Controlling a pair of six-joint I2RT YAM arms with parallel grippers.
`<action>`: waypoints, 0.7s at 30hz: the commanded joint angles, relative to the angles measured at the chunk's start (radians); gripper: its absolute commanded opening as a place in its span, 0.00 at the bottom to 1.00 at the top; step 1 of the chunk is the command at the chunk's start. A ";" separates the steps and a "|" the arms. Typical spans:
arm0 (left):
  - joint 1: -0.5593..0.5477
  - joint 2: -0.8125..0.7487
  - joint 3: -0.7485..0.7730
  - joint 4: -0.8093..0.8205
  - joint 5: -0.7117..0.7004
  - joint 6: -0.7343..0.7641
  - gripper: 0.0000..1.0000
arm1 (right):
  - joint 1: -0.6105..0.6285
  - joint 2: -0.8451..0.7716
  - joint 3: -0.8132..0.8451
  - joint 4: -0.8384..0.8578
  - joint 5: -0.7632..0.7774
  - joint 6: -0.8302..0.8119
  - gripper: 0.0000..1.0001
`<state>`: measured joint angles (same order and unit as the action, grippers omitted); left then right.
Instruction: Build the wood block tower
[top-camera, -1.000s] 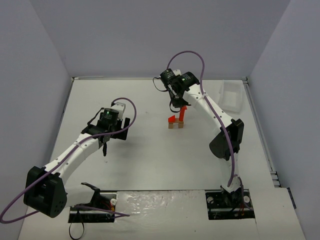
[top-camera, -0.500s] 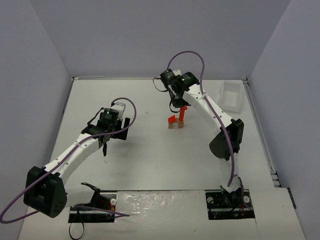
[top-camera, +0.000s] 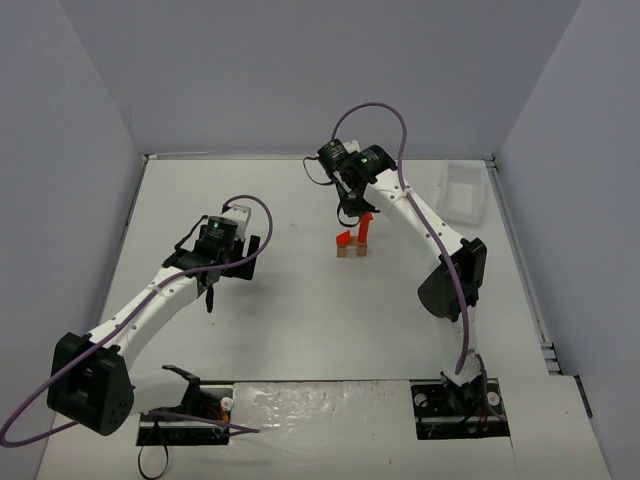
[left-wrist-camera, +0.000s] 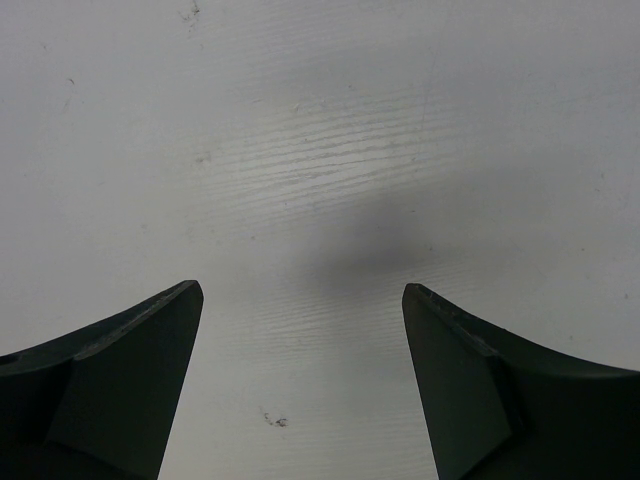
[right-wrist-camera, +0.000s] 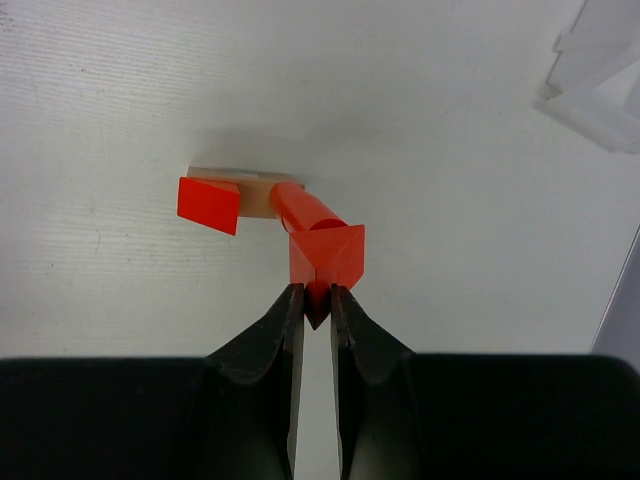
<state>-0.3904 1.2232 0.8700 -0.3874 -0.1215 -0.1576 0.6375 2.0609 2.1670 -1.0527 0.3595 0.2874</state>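
Note:
A tan rectangular block (right-wrist-camera: 255, 192) lies across two small tan blocks on the table. A red-orange wedge (right-wrist-camera: 209, 204) sits at its left end and a red-orange cylinder (right-wrist-camera: 305, 211) stands on its right end. My right gripper (right-wrist-camera: 317, 297) is shut on a second red-orange wedge (right-wrist-camera: 328, 256) and holds it at the top of the cylinder. From above, the tower (top-camera: 352, 244) is at mid-table with the right gripper (top-camera: 354, 212) just behind it. My left gripper (left-wrist-camera: 300, 300) is open and empty over bare table, far left of the tower (top-camera: 211, 298).
A white rectangular tray (top-camera: 462, 190) stands at the back right; it also shows in the right wrist view (right-wrist-camera: 598, 75). Grey walls close the table at the back and sides. The arm bases stand at the near edge.
My right wrist has shifted very slightly to the left with the wedge still held. The left arm has not moved.

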 joint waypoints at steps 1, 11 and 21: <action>0.004 -0.026 0.021 0.027 -0.007 -0.010 0.78 | 0.008 -0.031 0.008 -0.007 0.038 0.016 0.09; 0.004 -0.025 0.021 0.025 -0.008 -0.010 0.79 | 0.008 -0.033 0.005 -0.007 0.055 0.022 0.13; 0.004 -0.027 0.021 0.025 -0.007 -0.010 0.79 | 0.008 -0.031 0.006 -0.004 0.055 0.021 0.13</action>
<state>-0.3904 1.2232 0.8700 -0.3877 -0.1211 -0.1577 0.6422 2.0609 2.1670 -1.0523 0.3779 0.2909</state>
